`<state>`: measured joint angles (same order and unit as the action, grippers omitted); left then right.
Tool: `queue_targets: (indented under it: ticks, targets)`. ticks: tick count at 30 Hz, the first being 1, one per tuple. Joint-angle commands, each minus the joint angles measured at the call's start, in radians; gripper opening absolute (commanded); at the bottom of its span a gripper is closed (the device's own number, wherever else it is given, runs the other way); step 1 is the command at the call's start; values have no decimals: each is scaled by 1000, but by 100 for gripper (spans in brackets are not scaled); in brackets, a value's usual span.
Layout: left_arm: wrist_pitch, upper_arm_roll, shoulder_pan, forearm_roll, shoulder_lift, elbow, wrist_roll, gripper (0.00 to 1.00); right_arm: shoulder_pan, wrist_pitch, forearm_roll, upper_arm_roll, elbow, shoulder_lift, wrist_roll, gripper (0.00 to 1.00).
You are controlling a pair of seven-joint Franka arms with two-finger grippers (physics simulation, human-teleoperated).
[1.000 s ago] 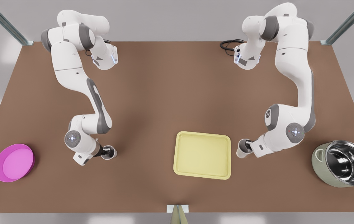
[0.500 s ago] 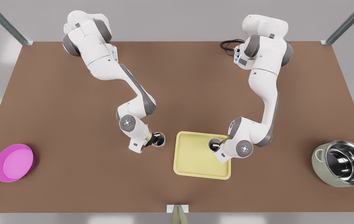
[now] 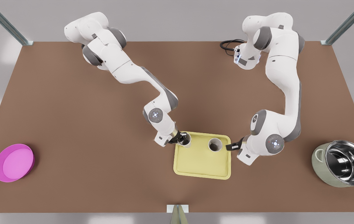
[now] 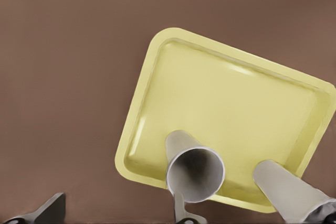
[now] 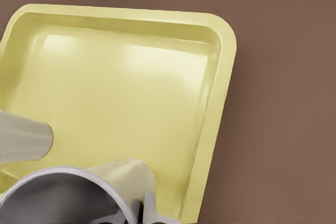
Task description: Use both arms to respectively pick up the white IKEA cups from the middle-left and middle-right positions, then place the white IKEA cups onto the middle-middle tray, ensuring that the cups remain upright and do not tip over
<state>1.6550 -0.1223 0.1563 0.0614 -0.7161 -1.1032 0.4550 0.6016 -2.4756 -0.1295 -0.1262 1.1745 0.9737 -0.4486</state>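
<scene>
White IKEA cups were both over the tray [image 3: 201, 168], which lay on the brown counter [image 3: 102, 124] at lower centre of the front view. The free cup [image 3: 215, 144] stood upright on the tray's floor near its upper right corner, mouth open to the camera. The left gripper [image 3: 230, 146], on the arm at the front view's right, hung just off the tray's right rim. Its jaws were spread wide, and the free cup stood beyond their tips, apart from both fingers [image 4: 184, 214]. The gripped cup [image 3: 185, 140] sat at the tray's upper left corner, pinched at its rim between the jaws of the right gripper [image 3: 179, 138], on the arm at the front view's left. Whether its base touched the tray could not be told. The two cups were near each other but apart. A magenta dish [image 3: 14, 162] lay at the lower left of the front view and a steel-lined pot [image 3: 342, 163] at the lower right, both well away from the tray.
</scene>
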Motion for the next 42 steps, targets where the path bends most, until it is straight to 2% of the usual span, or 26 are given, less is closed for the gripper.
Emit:
queue_targets:
  ticks: [1,4,5,6,7,8,12,15,38,42]
  targets:
    - [-198,1,-35,-87,73,2,-173,100,7,-52,7,4,-15,19,-355,21]
    - [-411,-2,-73,-140,125,94,-223,100,17,-39,22,7,-4,22,-404,21]
    - [-425,36,-67,-150,237,56,-345,100,17,-39,24,7,-3,26,-404,21]
    - [-328,79,-57,-131,423,-202,-372,100,17,-37,24,7,-3,28,-404,21]
    - [-345,101,-24,-132,429,-227,-380,100,17,-37,24,7,-3,30,-404,21]
    - [-336,99,-26,-135,409,-224,-395,100,15,-36,22,7,-6,30,-404,100]
    - [-359,99,-26,-118,408,-176,-397,100,13,-22,24,7,-15,31,-403,100]
    - [-408,50,-26,-91,409,-175,-389,100,13,-22,24,7,-21,30,-401,100]
    - [-449,50,-57,-71,403,-175,-391,100,-40,12,27,7,-6,5,-361,100]
    - [-448,50,-57,-71,402,-175,-389,100,-36,21,27,5,129,-105,-294,100]
